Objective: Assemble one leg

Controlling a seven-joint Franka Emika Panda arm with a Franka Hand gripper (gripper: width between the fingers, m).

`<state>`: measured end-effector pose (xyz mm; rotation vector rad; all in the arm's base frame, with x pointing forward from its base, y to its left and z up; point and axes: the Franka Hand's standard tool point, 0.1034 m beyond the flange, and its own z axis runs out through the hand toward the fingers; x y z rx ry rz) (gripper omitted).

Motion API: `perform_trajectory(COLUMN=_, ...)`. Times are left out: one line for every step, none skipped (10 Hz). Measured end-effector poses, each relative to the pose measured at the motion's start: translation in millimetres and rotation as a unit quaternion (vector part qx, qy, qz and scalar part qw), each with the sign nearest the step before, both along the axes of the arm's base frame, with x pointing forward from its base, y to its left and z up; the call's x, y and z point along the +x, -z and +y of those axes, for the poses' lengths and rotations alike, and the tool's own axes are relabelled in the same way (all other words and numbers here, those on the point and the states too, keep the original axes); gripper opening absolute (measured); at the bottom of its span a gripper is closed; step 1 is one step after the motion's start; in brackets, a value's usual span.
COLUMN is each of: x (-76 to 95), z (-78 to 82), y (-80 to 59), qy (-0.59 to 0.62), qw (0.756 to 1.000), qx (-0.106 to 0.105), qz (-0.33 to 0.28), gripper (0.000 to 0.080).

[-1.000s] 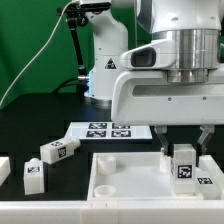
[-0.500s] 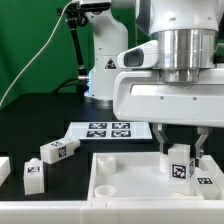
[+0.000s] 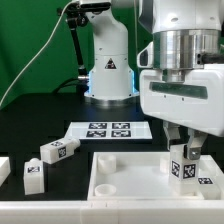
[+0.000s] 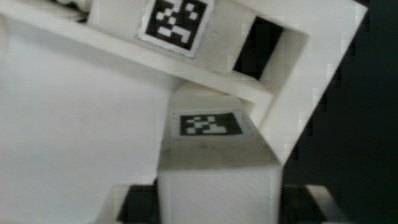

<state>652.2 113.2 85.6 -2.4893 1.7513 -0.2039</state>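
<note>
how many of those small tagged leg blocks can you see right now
3 whole legs: one leg in the gripper over the large white piece, two loose on the table at the exterior view's left. Another may sit at the edge.

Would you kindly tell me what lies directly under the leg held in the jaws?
Under the leg is the large white square piece, at its corner on the exterior view's right. The gripper holds the leg upright. The leg covers its own seat, so contact is hidden.
</note>
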Motion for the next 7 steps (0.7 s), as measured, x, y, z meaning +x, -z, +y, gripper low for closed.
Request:
perform_trajectory(x=0.1, z=-0.8, y=0.1, qy=0.026, qw=1.000, qx=0.007, qz=0.002, gripper=0.0281)
perform_trajectory(x=0.1, z=-1.3, y=0.1, qy=0.047, qw=0.999, qx=0.012, qz=0.002, gripper=0.0281)
perform_trajectory(x=0.2, z=-1.4, y=0.1, qy=0.036, qw=0.999, qx=0.010, qz=0.002, gripper=0.0281)
perform_trajectory(x=0.0, z=-1.3, y=0.3, qy=0.015, qw=1.000, qx=0.007, qz=0.002, gripper=0.0397)
perform_trajectory(x=-0.1, z=-1.0, y=0.4, qy=-0.017, qw=1.000, qx=0.001, qz=0.002, gripper=0.0397)
perform_trajectory(x=-1.3, z=3.1, y=0.9, qy=-0.069, qw=0.998, qx=-0.011, qz=0.003, gripper=0.0534)
perform_trajectory(x=-2.0, z=11.6, y=-0.2, qy=-0.139, qw=0.990, qx=-0.036, qz=0.003, gripper=0.0626)
